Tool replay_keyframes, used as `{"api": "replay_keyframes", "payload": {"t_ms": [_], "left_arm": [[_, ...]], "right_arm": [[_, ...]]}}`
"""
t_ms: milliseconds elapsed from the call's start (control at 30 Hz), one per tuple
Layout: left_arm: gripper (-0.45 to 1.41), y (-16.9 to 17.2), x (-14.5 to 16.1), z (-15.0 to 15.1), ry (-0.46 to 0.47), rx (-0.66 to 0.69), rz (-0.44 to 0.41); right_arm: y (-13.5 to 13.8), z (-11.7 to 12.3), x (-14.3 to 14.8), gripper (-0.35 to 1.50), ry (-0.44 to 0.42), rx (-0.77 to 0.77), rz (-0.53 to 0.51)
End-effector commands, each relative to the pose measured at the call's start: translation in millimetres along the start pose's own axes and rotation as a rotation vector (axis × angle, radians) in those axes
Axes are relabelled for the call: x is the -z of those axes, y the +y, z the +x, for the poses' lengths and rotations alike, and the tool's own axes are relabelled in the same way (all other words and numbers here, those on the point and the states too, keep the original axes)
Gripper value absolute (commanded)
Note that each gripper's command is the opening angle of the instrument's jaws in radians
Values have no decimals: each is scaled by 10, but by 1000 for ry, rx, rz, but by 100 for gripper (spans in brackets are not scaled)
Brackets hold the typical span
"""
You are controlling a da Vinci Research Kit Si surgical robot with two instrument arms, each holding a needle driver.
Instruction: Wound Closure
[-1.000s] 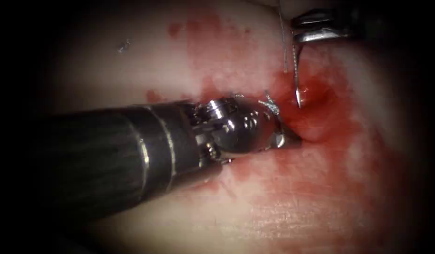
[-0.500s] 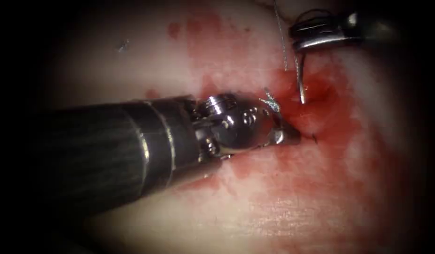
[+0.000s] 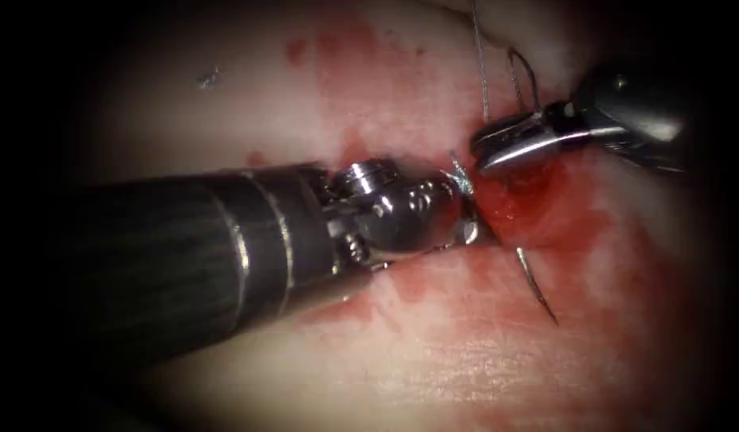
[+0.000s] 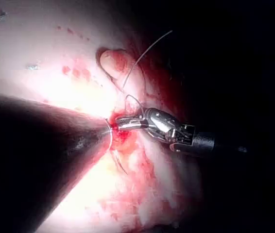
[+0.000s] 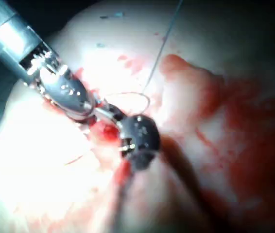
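Observation:
My right tool [image 3: 483, 152] lies at the upper rim of the red wound [image 3: 537, 204], jaws shut on the needle near its tail. The needle's middle is buried in the tissue [image 3: 385, 104]. Its point end [image 3: 537, 286] sticks out of the tissue below the wound, as the left wrist view also shows [image 4: 118, 162]. Thread [image 3: 481, 72] runs up from the wound, and a thin loop of it [image 3: 525, 76] arches over the right tool. My left tool [image 3: 472, 230] comes in from the left, jaws shut on the tissue at the wound's left edge.
Frayed cut ends of thread [image 3: 459, 178] stand by the left tool's wrist. Red fluid [image 3: 433, 280] stains the tissue around and below the wound. A small scrap of thread [image 3: 211, 77] lies far up on the left. The left shaft [image 3: 185, 256] covers the left half.
The right tool came down and left to the wound's rim and turned. The needle, whose point rested in the wound, went through the tissue and came out below. The left tool drew back slightly left.

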Motion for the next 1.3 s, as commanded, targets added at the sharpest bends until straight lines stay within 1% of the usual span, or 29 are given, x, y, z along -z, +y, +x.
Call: {"api": "replay_keyframes", "payload": {"t_ms": [33,167,267,300,333,400,433,500,567,600,667,733,833,867,967,1033,1067,1167,1200,1233,1300], "left_arm": [[-25,-4,-5,5,2,-2,0],[-25,-5,-2,6,2,-2,-1],[-30,-3,-1,6,-4,-1,22],[-25,-1,0,6,-8,-30,27],[-25,-1,0,7,-9,-59,25],[-25,-2,2,9,14,-74,30],[-20,-3,4,11,22,-84,30],[-12,-5,6,13,34,-88,31],[0,-6,9,14,50,-99,16],[5,-6,11,14,66,-99,-6],[13,-2,15,14,107,-127,-40],[15,3,17,12,130,-168,-56],[26,14,21,10,167,-262,-61],[34,15,21,10,170,-281,-61],[46,18,22,10,176,-342,-58],[56,22,21,10,196,-375,-50],[58,25,21,9,205,-383,-47],[60,32,20,6,249,-405,-16],[60,34,19,5,261,-404,1],[61,39,16,2,294,-412,29],[61,42,15,0,312,-425,41]], "right_arm": [[0,-3,-2,-35,0,-4,-2],[-11,-18,5,-35,-5,-30,10],[-15,-25,7,-35,-9,-28,13],[-13,-24,10,-27,-8,-29,-1],[-11,-22,12,0,-1,-36,-11],[-5,-17,16,47,28,-38,-35],[-2,-14,19,88,38,-41,-43],[5,-6,25,110,42,-50,-70],[11,0,31,125,44,-57,-109],[14,3,35,131,48,-56,-132],[16,5,42,131,71,-29,-133],[15,3,46,131,72,-27,-129],[11,-1,54,131,69,-23,-118],[9,-3,57,131,68,-22,-114],[7,-5,64,131,66,-21,-108],[8,-7,71,131,71,-19,-111],[9,-7,73,131,73,-19,-114],[12,-7,75,131,79,-20,-118],[12,-7,75,131,82,-20,-119],[12,-8,75,131,84,-19,-120],[12,-9,74,130,84,-19,-120]]}}
